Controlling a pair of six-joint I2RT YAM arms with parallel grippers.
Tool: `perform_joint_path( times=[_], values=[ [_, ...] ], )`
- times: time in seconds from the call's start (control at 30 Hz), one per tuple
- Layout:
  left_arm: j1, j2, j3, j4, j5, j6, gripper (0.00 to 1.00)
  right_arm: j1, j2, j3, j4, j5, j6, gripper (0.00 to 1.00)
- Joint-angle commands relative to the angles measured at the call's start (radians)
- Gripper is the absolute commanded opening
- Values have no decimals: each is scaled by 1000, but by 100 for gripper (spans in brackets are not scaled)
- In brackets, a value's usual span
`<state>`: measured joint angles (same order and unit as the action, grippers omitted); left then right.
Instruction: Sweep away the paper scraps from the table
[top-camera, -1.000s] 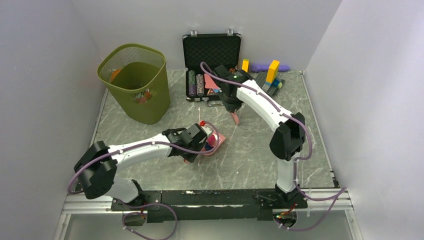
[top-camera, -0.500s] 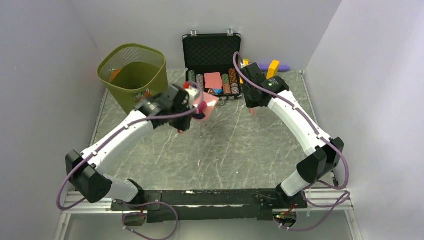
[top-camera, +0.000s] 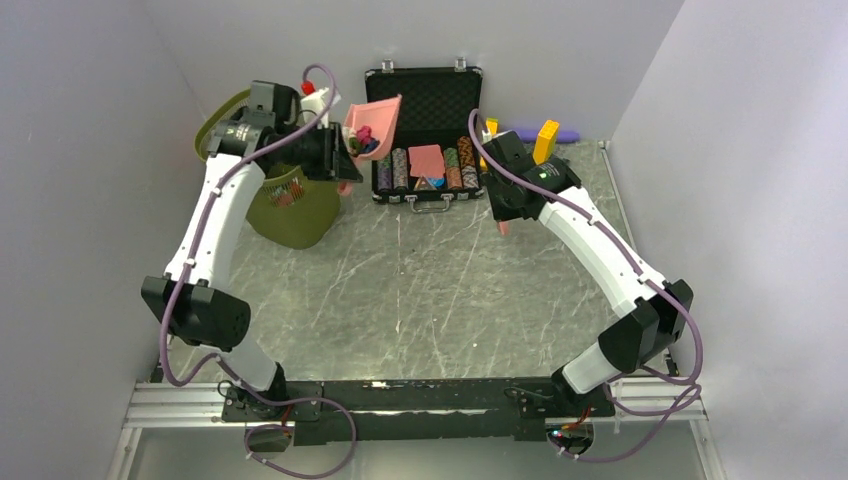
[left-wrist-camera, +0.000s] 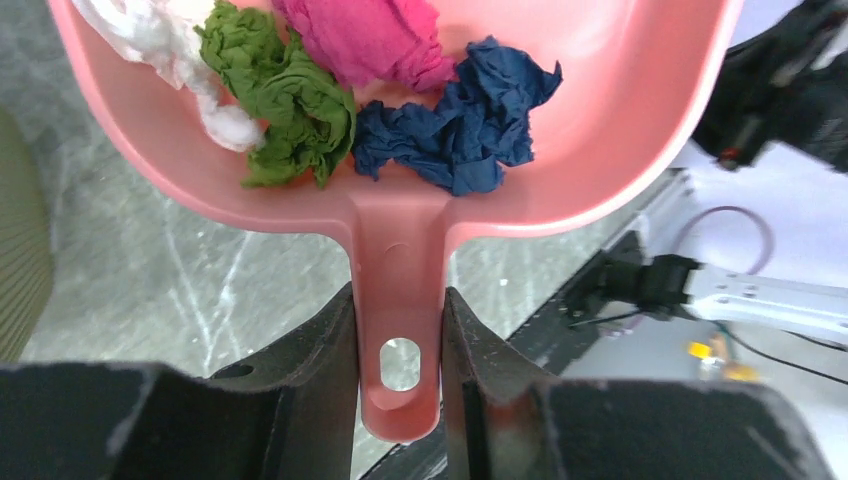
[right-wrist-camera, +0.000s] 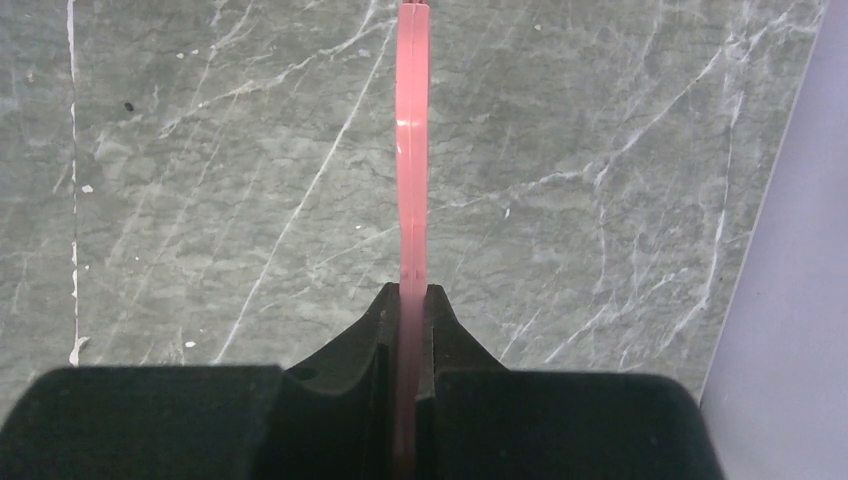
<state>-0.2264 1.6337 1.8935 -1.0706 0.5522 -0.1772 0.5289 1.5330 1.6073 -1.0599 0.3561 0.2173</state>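
Left fingers (left-wrist-camera: 318, 352) clamp the dustpan (left-wrist-camera: 400, 255), right fingers (right-wrist-camera: 452, 325) a scraper (right-wrist-camera: 412, 150); wrist and top views tell.

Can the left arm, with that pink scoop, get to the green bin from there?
Probably yes. The left gripper holds the scoop by its handle, raised just beside the bin, with nothing showing between them. The paper scraps lie in the scoop.

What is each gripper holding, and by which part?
Left gripper jaws clamp the pink dustpan by its handle. Right gripper jaws pinch a thin pink strip at its near end.
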Motion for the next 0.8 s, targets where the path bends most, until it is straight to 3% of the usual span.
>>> perform_joint_path(
  times=[0.0,0.17,0.27,0.3,0.53,0.77],
  values=[
    [143,4,33,125,348,-131,0,-6,-55,13,34,-6,-4,0],
    [340,-54,-125,473,601,-430,0,-5,-52,28,29,-15,-6,0],
    [436,-94,-310,874,723,-776,0,-5,-48,37,31,-28,-5,0],
    [469,-108,-396,1047,752,-955,0,-5,-47,37,33,-34,-3,0],
    [554,-77,-721,2012,663,-1801,0,-4,-44,48,35,-54,6,0],
    [576,-77,-746,2043,638,-1835,0,-4,-61,24,41,-51,7,0]
  ],
)
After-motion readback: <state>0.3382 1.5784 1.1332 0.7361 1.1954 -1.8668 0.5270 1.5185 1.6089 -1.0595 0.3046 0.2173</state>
